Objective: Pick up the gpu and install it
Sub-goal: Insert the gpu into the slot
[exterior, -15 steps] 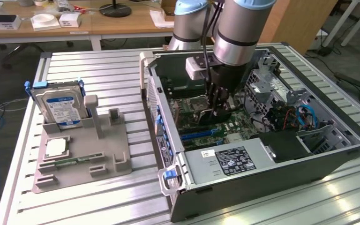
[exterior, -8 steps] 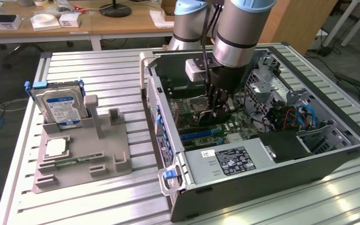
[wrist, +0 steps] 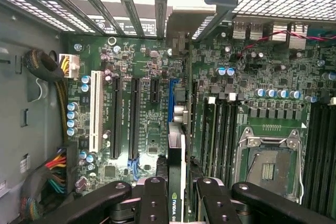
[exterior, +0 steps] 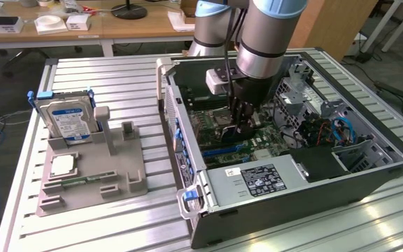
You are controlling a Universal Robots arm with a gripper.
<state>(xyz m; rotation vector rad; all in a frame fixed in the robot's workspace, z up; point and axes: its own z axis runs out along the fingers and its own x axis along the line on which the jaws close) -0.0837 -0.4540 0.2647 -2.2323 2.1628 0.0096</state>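
The gpu (wrist: pixel 176 145) is a thin black card seen edge-on, with a green logo near the fingers. My gripper (wrist: pixel 177 184) is shut on it, one black finger on each flat side. The card hangs just over the motherboard (wrist: pixel 147 129), in line with the blue slot (wrist: pixel 172 95) and close to it; I cannot tell whether it touches. In the exterior view my gripper (exterior: pixel 245 130) reaches straight down into the open computer case (exterior: pixel 369 173), low over the board.
A grey holder (exterior: pixel 117 173) on the exterior view's left carries a silver hard drive (exterior: pixel 67 119), a processor (exterior: pixel 61 165) and a green memory stick (exterior: pixel 82 181). Inside the case are the power supply (exterior: pixel 257 181), black card slots (wrist: pixel 115 114), the processor socket (wrist: pixel 268 169) and cable bundles (wrist: pixel 50 177).
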